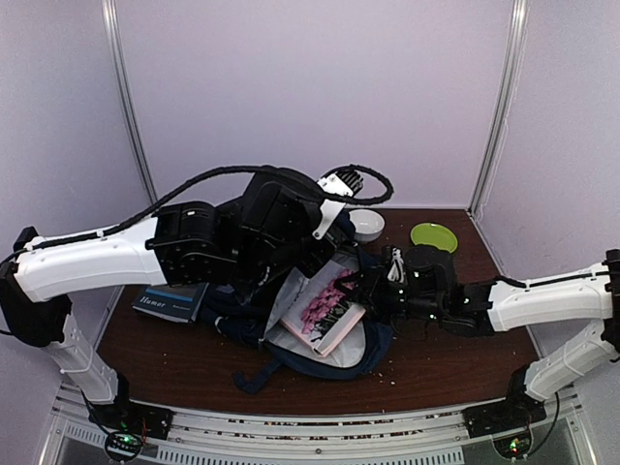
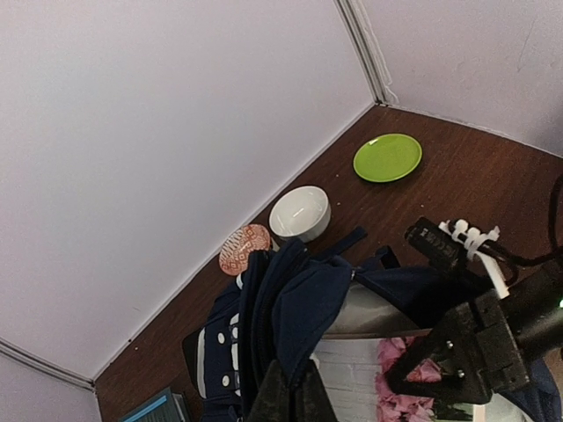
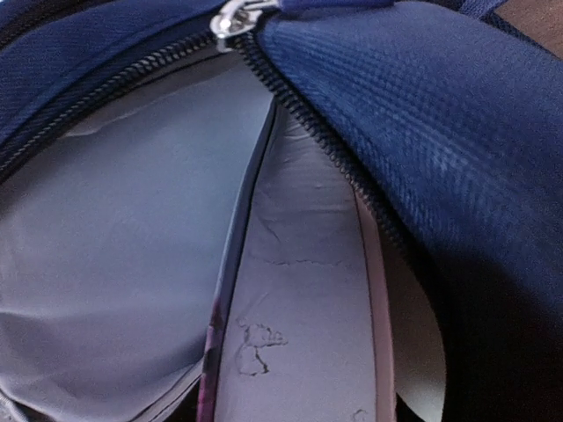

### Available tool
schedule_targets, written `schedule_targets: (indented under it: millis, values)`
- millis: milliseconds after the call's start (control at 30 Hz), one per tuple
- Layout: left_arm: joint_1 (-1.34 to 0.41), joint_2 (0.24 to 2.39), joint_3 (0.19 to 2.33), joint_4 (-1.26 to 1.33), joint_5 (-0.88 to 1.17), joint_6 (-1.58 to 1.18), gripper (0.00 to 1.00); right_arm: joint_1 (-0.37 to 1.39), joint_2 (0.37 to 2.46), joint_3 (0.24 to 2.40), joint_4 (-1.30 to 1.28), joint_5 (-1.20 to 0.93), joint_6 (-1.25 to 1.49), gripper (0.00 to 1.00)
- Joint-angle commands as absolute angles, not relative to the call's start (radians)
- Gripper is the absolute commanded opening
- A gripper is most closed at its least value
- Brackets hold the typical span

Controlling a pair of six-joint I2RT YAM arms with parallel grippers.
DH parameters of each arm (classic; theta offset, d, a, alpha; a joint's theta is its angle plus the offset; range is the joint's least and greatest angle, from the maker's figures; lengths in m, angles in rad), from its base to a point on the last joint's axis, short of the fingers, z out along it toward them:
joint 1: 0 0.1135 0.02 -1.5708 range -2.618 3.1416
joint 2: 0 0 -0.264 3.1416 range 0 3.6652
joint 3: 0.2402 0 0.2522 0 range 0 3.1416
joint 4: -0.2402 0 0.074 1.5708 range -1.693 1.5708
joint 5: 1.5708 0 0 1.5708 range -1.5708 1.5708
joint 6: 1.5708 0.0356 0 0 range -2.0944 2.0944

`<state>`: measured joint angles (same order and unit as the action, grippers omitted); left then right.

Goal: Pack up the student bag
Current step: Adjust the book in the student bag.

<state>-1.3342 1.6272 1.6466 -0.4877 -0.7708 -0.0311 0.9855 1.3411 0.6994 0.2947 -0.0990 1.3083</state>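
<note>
Left gripper [image 2: 288, 397] is pressed together on a fold of the bag [image 1: 373, 347], pinching navy cloth and holding that edge up off the table [image 1: 455, 363]. The right gripper [image 1: 373, 291] sits at the bag's 3 o'clock rim, by the open mouth. Its fingers are spread, as its own camera shows the pink book between them.

The bag is navy woven cloth with a grey lining [image 3: 114, 229]. A zip [image 3: 308, 123] runs along the mouth, its metal pull [image 3: 230, 16] at the top. A panel with white marks shows in the left wrist view, and a dark strap [image 1: 254, 376] trails off at 7 o'clock. A pink book [image 1: 327, 308] leans tilted in the mouth.

Seen from above, the bag lies slumped mid-table. Its lifted edge is at 12 o'clock and its low rim at 6, so the mouth runs roughly 12 to 6 and gapes upward. The body is too crumpled to tell its long axis.

A blue book [image 1: 170, 302] lies just beside the bag at 9 o'clock. A white bowl [image 1: 366, 225] is near at 1 o'clock and a green plate [image 1: 433, 235] lies beyond at 2. A patterned dish [image 2: 244, 249] sits beside the bowl.
</note>
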Motion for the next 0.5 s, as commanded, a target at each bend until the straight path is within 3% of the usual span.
schedule_targets:
  millis: [0, 467]
  values:
    - [-1.343, 1.545, 1.667, -0.341, -0.718, -0.066, 0.0, 0.978, 1.425, 0.756, 0.481, -0.126, 1.333, 0.2]
    - [-1.382, 1.485, 1.647, -0.327, -0.574, -0.174, 0.0, 0.941, 1.815, 0.968, 0.842, -0.216, 1.451, 0.2]
